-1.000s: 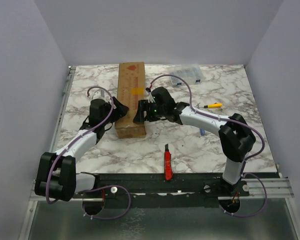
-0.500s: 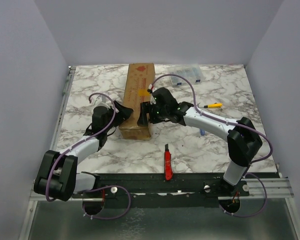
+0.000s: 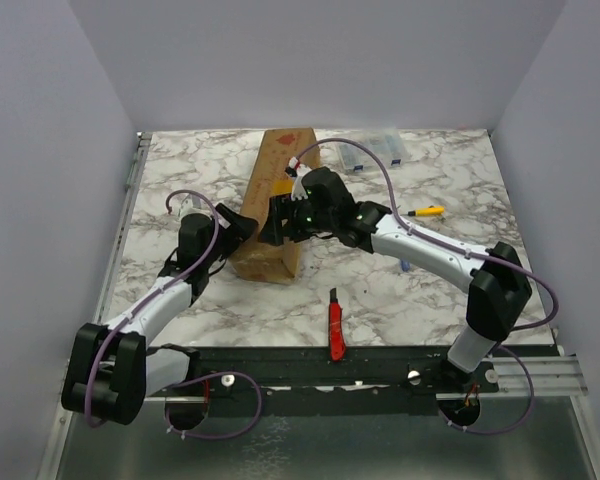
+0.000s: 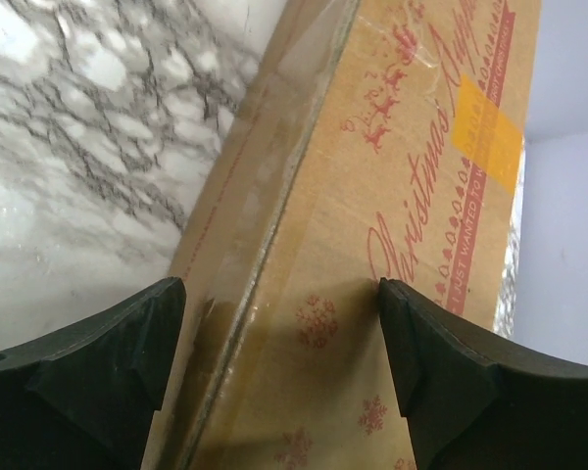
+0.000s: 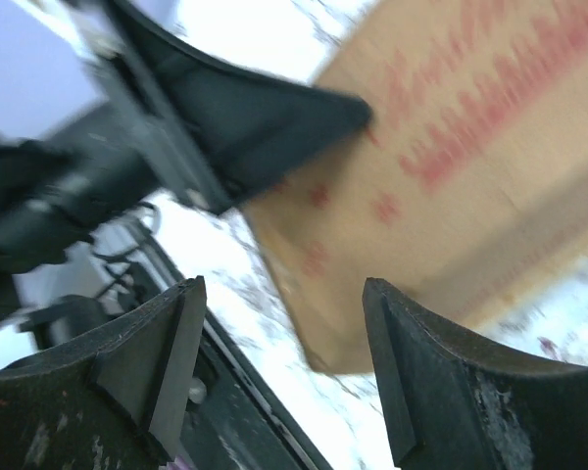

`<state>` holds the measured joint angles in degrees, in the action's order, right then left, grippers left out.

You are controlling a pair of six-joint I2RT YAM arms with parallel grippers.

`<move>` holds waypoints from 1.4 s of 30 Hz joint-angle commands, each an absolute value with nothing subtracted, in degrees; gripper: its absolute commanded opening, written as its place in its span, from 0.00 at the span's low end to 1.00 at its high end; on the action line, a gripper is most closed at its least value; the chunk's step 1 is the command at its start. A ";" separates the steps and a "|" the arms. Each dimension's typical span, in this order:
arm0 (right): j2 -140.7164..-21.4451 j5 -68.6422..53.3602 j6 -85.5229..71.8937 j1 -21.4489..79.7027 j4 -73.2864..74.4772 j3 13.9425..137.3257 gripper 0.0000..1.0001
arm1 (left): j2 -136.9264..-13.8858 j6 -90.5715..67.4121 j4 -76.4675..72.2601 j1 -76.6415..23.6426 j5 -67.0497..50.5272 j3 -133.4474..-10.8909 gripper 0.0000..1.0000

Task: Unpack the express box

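Observation:
The express box [image 3: 277, 200], a long brown carton with red print and a yellowish tape patch, lies slanted on the marble table, far end to the right. My left gripper [image 3: 242, 225] is open at its near-left corner. In the left wrist view the fingers [image 4: 441, 372] straddle the box's [image 4: 392, 166] long taped edge. My right gripper [image 3: 273, 222] is open over the box's near-right side. In the blurred right wrist view the box [image 5: 441, 147] lies ahead of the gripper [image 5: 284, 284], with nothing between the fingers.
A red utility knife [image 3: 336, 325] lies by the table's front edge. A yellow-handled tool [image 3: 425, 211] sits to the right. A clear plastic organiser case [image 3: 372, 150] stands at the back right. Grey walls close in the table on three sides.
The box's far end has swung to the right while its near end stayed roughly put. Both grippers are still around the near end.

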<state>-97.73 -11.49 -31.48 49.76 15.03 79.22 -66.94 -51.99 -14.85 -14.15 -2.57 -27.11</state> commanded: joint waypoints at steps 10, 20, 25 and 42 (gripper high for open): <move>-85.17 4.38 -31.87 48.68 11.45 75.24 1.00 | -64.78 -37.86 9.53 -6.68 -20.42 -36.78 0.99; -87.22 -10.65 -42.95 38.04 1.94 64.48 0.99 | -71.62 -31.11 15.75 -3.64 -22.37 -52.16 0.95; -92.54 -17.65 -43.38 37.70 -4.98 64.16 0.88 | -78.88 -29.92 14.39 -3.51 -22.93 -53.42 0.82; -102.65 -21.73 -42.19 42.93 -5.77 76.48 0.69 | -84.07 -39.62 0.20 -2.04 -24.18 -36.86 0.35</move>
